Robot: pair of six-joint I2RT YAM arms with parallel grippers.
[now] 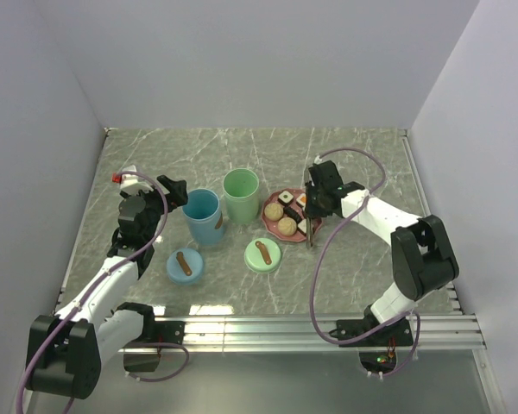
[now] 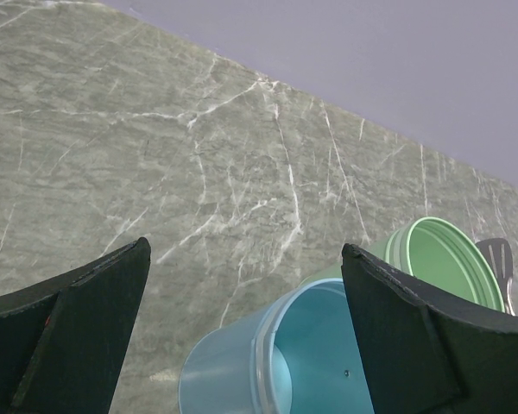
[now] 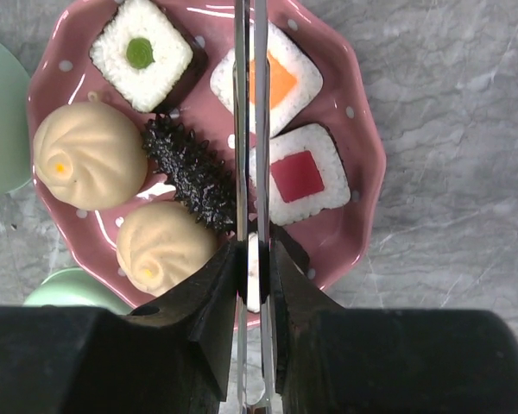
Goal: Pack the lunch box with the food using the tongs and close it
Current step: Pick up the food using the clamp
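Over the pink plate [image 3: 363,164], the tongs [image 3: 249,129] are clamped tight in the right end effector [image 3: 252,259]. Their two thin arms are squeezed almost together and stretched across the orange-centred sushi [image 3: 281,82]. On the plate, two tan buns [image 3: 88,155] are seen at the side away from the tongs, with a dark spiky piece [image 3: 188,172] between. A red-centred sushi [image 3: 298,172] is set right beside the tongs, and a green-centred one [image 3: 141,53] at the far rim.

Left of the plate, the green container [image 1: 241,194] and then the blue container [image 1: 202,214] are stood upright and uncovered. The left end effector [image 1: 168,194] is held left of the blue one, jaws wide apart, nothing gripped. Nearer than the plate, a green lid [image 1: 262,254] and a blue lid [image 1: 185,265] are laid on the desk [image 1: 354,259].
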